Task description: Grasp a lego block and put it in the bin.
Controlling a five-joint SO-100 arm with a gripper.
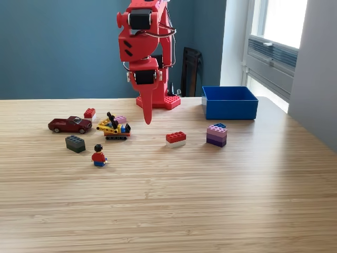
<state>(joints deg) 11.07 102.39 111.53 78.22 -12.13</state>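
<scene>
Sitting untouched on the surface [210, 200], the red-and-white lego block [176, 139] lies near centre, just right of and nearer than the gripper [147, 117]. Long axis runs roughly left-right in the exterior view, slightly skewed, studs up. Right of it a purple stacked block [216, 135] with a small blue piece behind it, also upright.

The bin [230, 103] is far right, long side facing the camera, open top up; inside not visible from this angle, so contents cannot be told.

Gripper hangs point-down above the surface, holding nothing; jaws are wide open, though they look like one red wedge because the view is edge-on. Tip is apart from every block.

Progress: judged at the start. No block grasped, none seen in the bin. Left to do: reach, grasp, lift, carry right, release.

Left side clutter: small red block [89, 113], pink block [121, 119], dark grey block [75, 143], yellow lego vehicle [114, 129], minifigure [98, 156] standing nearest, dark red toy car [69, 125] pointing left. Arm base [166, 100] sits far centre.
</scene>
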